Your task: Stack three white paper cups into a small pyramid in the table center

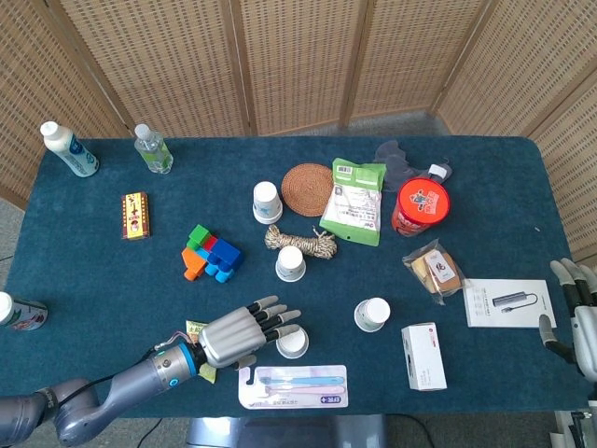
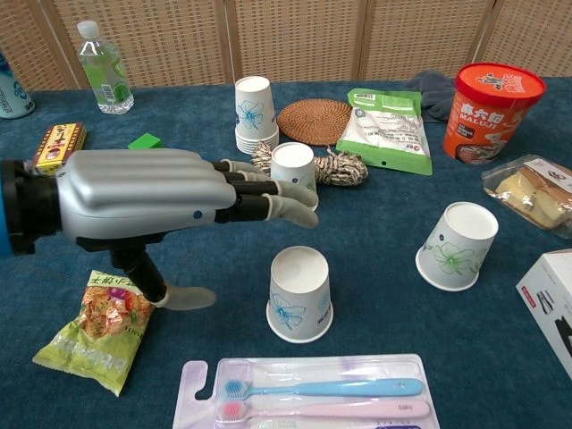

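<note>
The left hand [image 2: 152, 201] hovers with fingers spread, holding nothing, just beside the nearest upside-down paper cup [image 2: 299, 294], while the right hand [image 1: 580, 317] hovers open at the table edge [image 1: 550, 233]

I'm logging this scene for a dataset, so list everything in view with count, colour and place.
paper cups: three singles plus a stack, white, table centre
building blocks: one cluster, multicoloured, left of centre
bottles: two, far left
yellow box: one, left
snack bag: one, green, near left
toothbrush pack: one, front edge
woven coaster: one, brown, back centre
rope: one bundle
green pouch: one
noodle tub: one, red
left hand: fingers spread beside nearest cup
right hand: right edge
</note>
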Motion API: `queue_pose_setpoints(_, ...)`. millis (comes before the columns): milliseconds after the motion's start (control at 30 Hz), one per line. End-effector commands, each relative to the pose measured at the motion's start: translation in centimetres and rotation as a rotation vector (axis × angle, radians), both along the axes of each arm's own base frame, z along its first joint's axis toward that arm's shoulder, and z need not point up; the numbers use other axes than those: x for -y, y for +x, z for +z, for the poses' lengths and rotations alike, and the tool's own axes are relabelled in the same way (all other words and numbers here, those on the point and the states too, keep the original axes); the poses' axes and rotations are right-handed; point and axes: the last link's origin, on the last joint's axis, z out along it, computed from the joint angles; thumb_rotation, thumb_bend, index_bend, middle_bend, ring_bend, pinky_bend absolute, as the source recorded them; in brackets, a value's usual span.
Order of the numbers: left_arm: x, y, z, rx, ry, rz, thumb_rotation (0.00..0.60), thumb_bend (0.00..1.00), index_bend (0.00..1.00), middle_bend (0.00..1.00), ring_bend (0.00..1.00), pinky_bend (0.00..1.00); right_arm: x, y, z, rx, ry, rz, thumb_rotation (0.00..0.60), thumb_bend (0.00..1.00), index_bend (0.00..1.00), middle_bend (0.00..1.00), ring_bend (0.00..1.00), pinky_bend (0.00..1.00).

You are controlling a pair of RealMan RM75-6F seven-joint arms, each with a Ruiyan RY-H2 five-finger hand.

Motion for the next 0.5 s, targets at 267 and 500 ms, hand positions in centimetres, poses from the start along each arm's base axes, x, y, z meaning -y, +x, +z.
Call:
queue_pose_setpoints(267,-0.4,1.8,-3.2,-0.021,-0.038,-0.021,0.6,0.39,0.0,0.0,0.0,0.02,-0.3,-0.4,0.4,0.0,-0.011,-0.014,0.6,0.51,0.0,0.0,0.0,0.0)
queue_pose_setpoints(500,-0.8,2.7,-5.0,-0.02,-0.048,-0.009,0.6,0.39,0.0,0.0,0.0,0.1,-0.4,-0.6,0.7,0.001,-0.017,-0.021,0.6,0.51,0.0,0.0,0.0,0.0)
